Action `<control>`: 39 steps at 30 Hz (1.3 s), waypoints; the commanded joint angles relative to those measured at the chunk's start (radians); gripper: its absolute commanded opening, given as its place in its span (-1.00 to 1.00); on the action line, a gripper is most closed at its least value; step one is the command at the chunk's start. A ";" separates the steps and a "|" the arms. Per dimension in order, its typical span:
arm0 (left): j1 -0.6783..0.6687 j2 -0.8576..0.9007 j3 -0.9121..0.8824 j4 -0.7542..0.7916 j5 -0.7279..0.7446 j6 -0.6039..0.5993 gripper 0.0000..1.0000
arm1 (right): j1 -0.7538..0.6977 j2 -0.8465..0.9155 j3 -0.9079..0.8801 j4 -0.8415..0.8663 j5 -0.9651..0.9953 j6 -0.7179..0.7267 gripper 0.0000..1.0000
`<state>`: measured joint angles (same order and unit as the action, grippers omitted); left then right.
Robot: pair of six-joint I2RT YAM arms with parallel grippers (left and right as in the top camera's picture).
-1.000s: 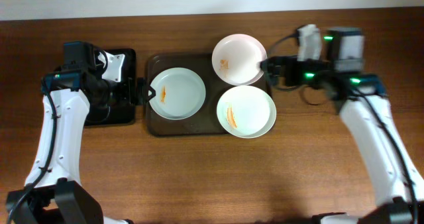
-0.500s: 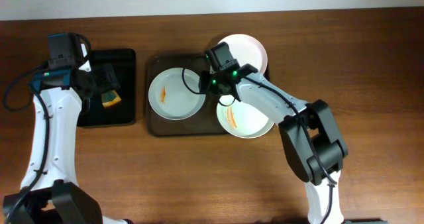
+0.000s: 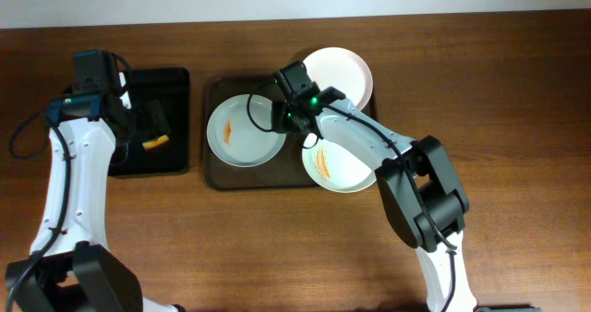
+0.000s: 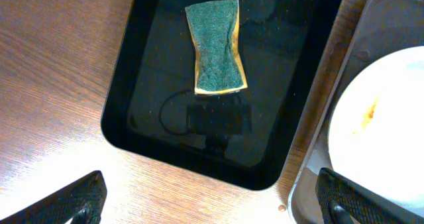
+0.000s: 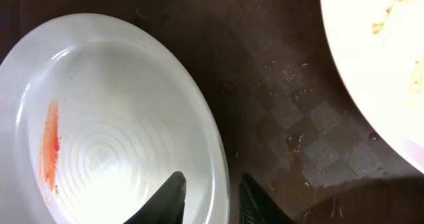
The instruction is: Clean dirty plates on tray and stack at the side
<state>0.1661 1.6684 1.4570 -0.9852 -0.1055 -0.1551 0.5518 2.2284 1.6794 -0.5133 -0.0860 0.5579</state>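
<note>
Three white plates lie on the brown tray (image 3: 213, 171). The left plate (image 3: 242, 132) has an orange smear, and so does the lower right plate (image 3: 343, 161). The upper right plate (image 3: 340, 70) leans over the tray's far corner. My right gripper (image 3: 284, 120) sits at the left plate's right rim. In the right wrist view one finger rests inside that plate (image 5: 112, 138) and the other outside, the gripper (image 5: 215, 194) closing on the rim. My left gripper (image 4: 212, 204) hangs wide open above the small black tray's (image 4: 132, 111) near edge, holding nothing.
A green and yellow sponge (image 4: 216, 47) lies in the black tray (image 3: 138, 164), left of the brown tray (image 4: 311, 184). The brown tray's floor (image 5: 285, 118) looks wet. Bare wooden table surrounds both trays.
My right arm swung from the table's right side across to the left plate and its jaws are closing on the rim. The left gripper drew back from the brown tray over the black tray.
</note>
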 commanded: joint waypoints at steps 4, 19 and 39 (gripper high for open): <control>0.002 0.005 0.016 -0.023 0.030 -0.009 0.99 | 0.016 0.086 0.054 -0.007 0.020 0.001 -0.74; 0.024 0.280 0.016 0.257 0.079 0.032 0.52 | -0.043 0.074 0.054 -0.186 -0.056 0.018 -0.92; 0.042 0.452 0.165 0.275 0.045 0.195 0.29 | -0.043 0.074 0.054 -0.179 -0.036 0.016 -0.91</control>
<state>0.2043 2.1155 1.5085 -0.6380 -0.0422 0.0341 0.5156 2.2917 1.7451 -0.6834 -0.1967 0.5789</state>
